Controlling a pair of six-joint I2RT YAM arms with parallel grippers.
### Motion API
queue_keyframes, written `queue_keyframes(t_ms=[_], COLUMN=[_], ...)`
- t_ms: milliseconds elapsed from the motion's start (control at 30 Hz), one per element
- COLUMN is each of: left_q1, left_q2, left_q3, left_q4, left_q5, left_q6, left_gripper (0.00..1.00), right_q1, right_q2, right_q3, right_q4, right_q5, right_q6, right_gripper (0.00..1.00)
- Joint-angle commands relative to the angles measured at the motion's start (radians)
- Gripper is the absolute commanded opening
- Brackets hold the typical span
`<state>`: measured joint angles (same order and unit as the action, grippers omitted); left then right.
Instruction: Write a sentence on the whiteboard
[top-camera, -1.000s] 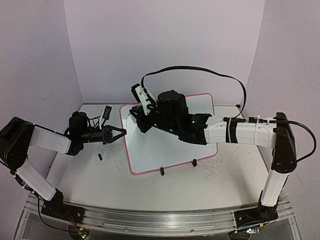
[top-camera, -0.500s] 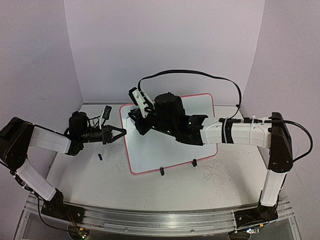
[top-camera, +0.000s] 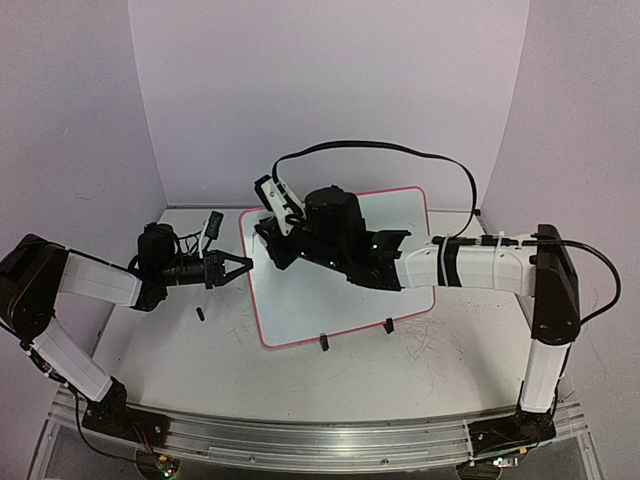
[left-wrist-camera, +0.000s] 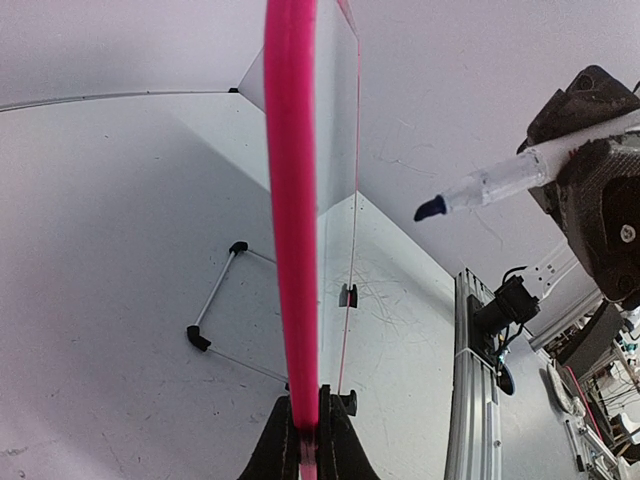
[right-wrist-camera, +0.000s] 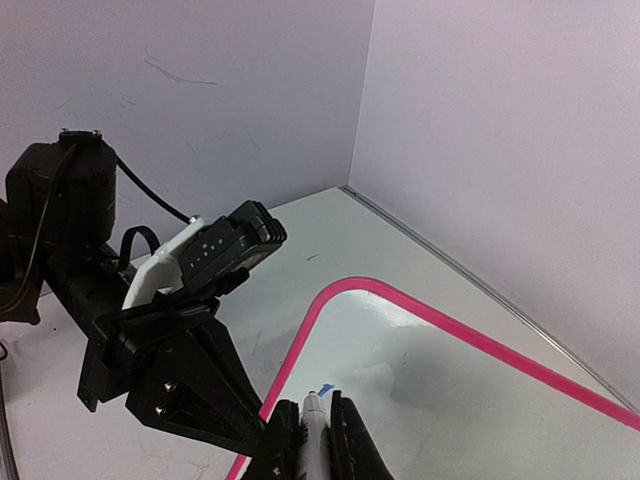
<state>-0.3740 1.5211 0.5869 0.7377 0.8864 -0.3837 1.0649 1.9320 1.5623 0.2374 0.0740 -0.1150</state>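
Currently the whiteboard (top-camera: 330, 300) stands on the grey-white tabletop (top-camera: 200, 370), its two black clip feet (top-camera: 324, 343) at its near edge. At the board's left edge, the left end effector (top-camera: 243, 266) is clamped tight on the pink-red rim (left-wrist-camera: 292, 250). Over the board's far-left corner, the right end effector (right-wrist-camera: 314, 420) is closed around a clear-barrelled marker (left-wrist-camera: 490, 187). The marker's dark blue tip points at the board's face and sits just off it. Left of the board, a small black piece (top-camera: 200, 315) lies on the tabletop.
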Motion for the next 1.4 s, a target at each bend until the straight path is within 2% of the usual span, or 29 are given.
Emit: queue_keyframes(t_ms=[0, 700, 1367], left_q1=[-0.008, -0.008, -0.008], left_q2=[-0.020, -0.017, -0.025], left_q3=[0.021, 0.022, 0.019], left_q4=[0.009, 0.006, -0.001], left_q5=[-0.023, -0.022, -0.025], left_q6=[0.069, 0.071, 0.072], left_gripper=[0.00, 0.00, 0.00], right_q1=[-0.008, -0.007, -0.008], right_q2=[0.002, 0.076, 0.087], right_q3=[0.032, 0.104, 0.101], right_q4=[0.055, 0.044, 0.019], right_q5=[0.008, 0.001, 0.109], right_q6=[-0.003, -0.003, 0.013], right_gripper=[0.00, 0.00, 0.00])
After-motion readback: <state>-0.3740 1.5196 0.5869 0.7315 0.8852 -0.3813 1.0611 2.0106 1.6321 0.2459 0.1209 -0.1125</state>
